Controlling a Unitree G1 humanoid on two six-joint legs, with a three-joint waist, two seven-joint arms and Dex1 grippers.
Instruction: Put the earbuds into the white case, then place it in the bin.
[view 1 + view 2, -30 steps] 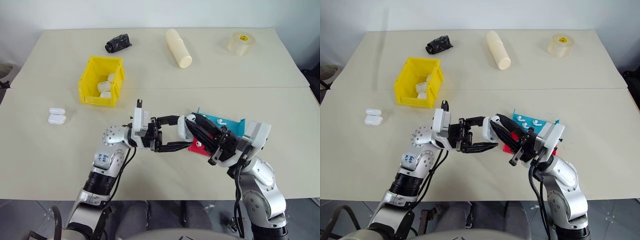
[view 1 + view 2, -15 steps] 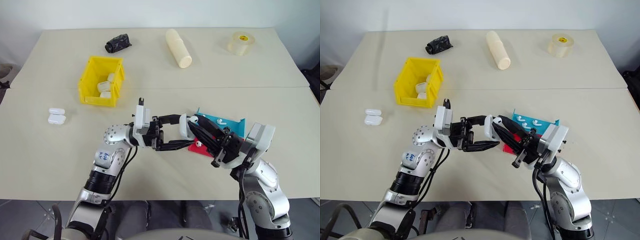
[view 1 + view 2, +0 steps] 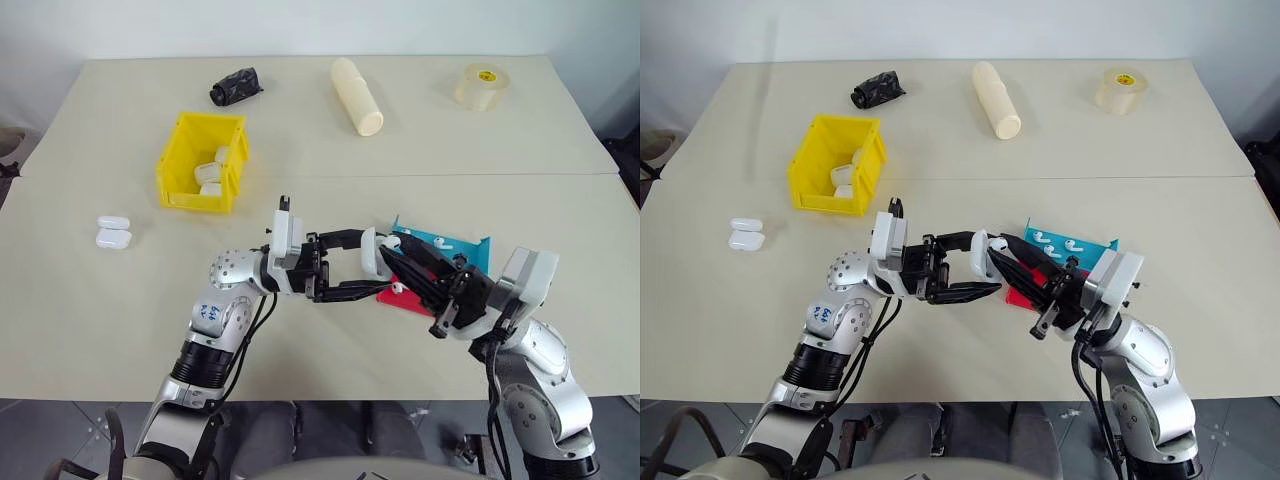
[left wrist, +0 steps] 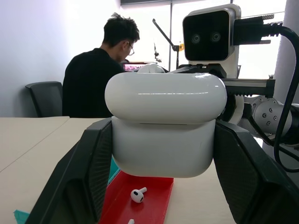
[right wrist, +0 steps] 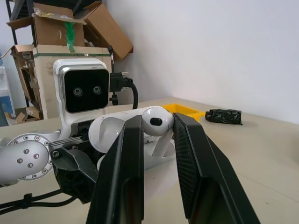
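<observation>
The white case (image 3: 368,250) hangs above the table, lid open, with my left gripper (image 3: 365,266) shut on its body; in the left wrist view the case (image 4: 166,140) sits between the two black fingers. My right gripper (image 3: 397,252) meets it from the right, shut on one of the earbuds (image 5: 155,123), which is held right at the case's open top. Another earbud (image 4: 137,194) lies in the red tray (image 3: 402,298) below. More earbuds (image 3: 1050,240) rest on the blue tray (image 3: 455,248). The yellow bin (image 3: 178,160) stands at the far left with white cases (image 3: 210,172) inside.
One more white case lies on the table left of my arms. At the far side are a black object (image 3: 236,86), a cream cylinder (image 3: 357,96) and a tape roll (image 3: 480,86). A person (image 4: 96,79) sits with their back turned beyond the table.
My right forearm has swung a little outward to the right and the wrist has rolled slightly. Both grippers stay together at the case, and their grips are unchanged.
</observation>
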